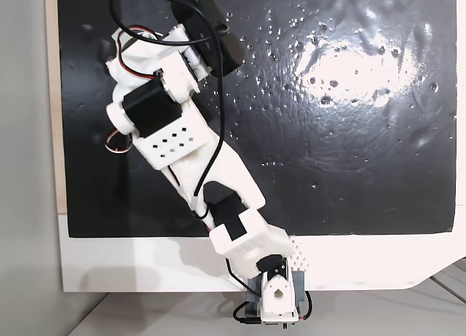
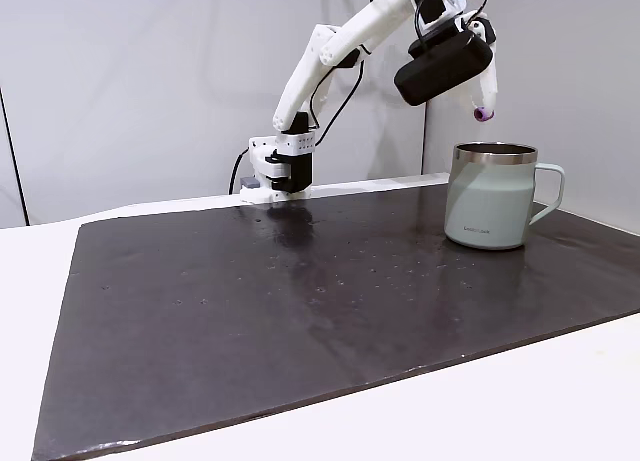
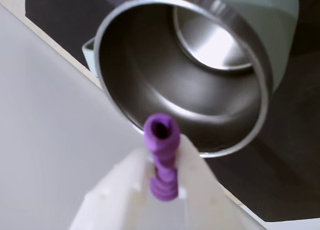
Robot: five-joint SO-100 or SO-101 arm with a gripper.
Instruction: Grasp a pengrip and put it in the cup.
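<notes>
Purple pengrip (image 3: 161,157) sits clamped in the pincer (image 3: 162,190), above the cup (image 3: 185,75).

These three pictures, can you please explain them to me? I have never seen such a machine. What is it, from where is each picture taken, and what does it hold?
It is a small white robot arm with a two-finger gripper. One fixed view looks straight down on the arm and the black mat. The other fixed view looks from the side: a pale green metal cup stands on the mat. The wrist view rides on the gripper, looking into the cup. The gripper holds a tiny purple pengrip above the cup's rim.
</notes>
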